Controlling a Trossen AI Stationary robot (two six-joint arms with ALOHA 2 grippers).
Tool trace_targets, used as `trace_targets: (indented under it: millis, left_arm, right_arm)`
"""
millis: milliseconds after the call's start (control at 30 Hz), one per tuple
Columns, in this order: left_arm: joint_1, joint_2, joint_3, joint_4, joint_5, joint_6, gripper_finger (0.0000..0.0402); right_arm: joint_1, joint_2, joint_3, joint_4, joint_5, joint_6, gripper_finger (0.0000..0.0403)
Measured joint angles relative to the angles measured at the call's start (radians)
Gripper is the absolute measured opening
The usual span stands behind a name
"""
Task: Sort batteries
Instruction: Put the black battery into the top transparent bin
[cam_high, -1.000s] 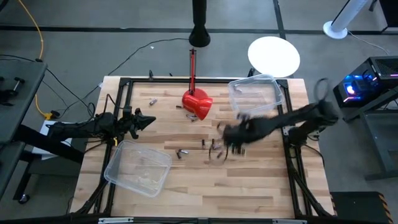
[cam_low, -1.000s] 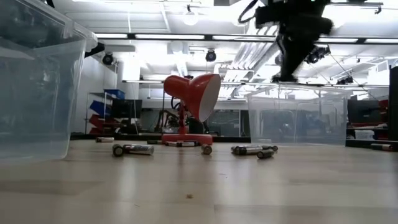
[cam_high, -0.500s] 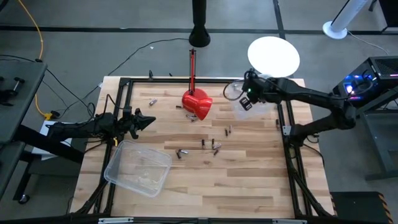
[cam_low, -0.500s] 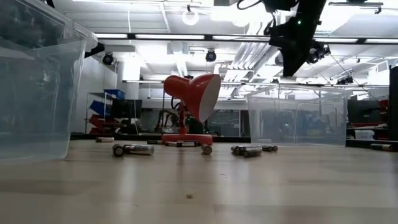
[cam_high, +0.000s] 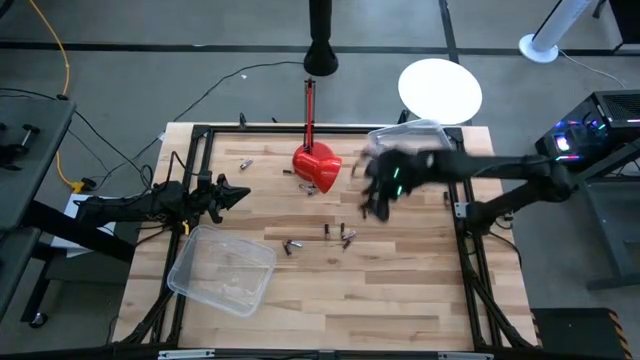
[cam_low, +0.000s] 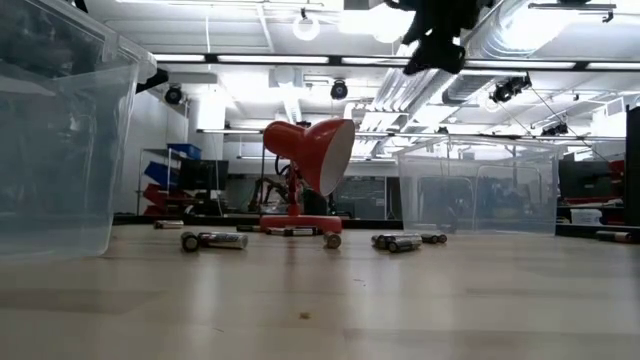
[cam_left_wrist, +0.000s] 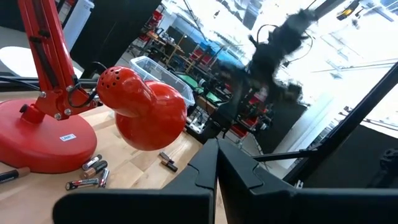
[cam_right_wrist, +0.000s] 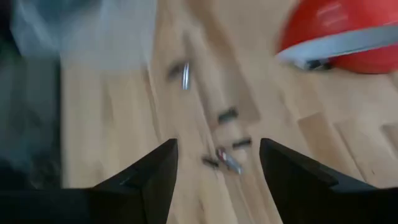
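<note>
Right gripper (cam_right_wrist: 214, 165) open above scattered batteries (cam_right_wrist: 227, 155) lying flat, variously angled.

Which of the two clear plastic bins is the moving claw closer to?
The bin at the table's far right corner; the right claw hangs beside it.

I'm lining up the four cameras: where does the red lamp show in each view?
High view: red lamp at the table's far middle.
Low view: lamp centre, batteries by it.
Left wrist view: lamp left of centre.
Right wrist view: lamp in a corner.
Shared landmark: the lamp's red shade.
</note>
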Motion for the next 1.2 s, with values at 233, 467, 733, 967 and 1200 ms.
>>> trace_targets:
  millis: [233, 467, 733, 967, 1200]
  left_arm:
    - [0.0, 0.0, 0.0, 0.0, 0.0, 0.0, 0.0]
    - [0.0, 0.0, 0.0, 0.0, 0.0, 0.0, 0.0]
    - [0.0, 0.0, 0.0, 0.0, 0.0, 0.0, 0.0]
    - [0.0, 0.0, 0.0, 0.0, 0.0, 0.0, 0.0]
    - [0.0, 0.0, 0.0, 0.0, 0.0, 0.0, 0.0]
  right_arm:
    - [0.227, 0.221, -0.001, -0.025, 0.165, -0.221, 0.0219]
    - [0.239, 0.412, -0.001, 0.04, 0.163, -0.438, 0.0219]
    - [0.264, 0.544, -0.001, 0.122, 0.156, -0.674, 0.0219]
    - [0.224, 0.56, -0.001, 0.13, 0.17, -0.708, 0.0218]
    - [0.218, 0.56, -0.001, 0.131, 0.123, -0.744, 0.0171]
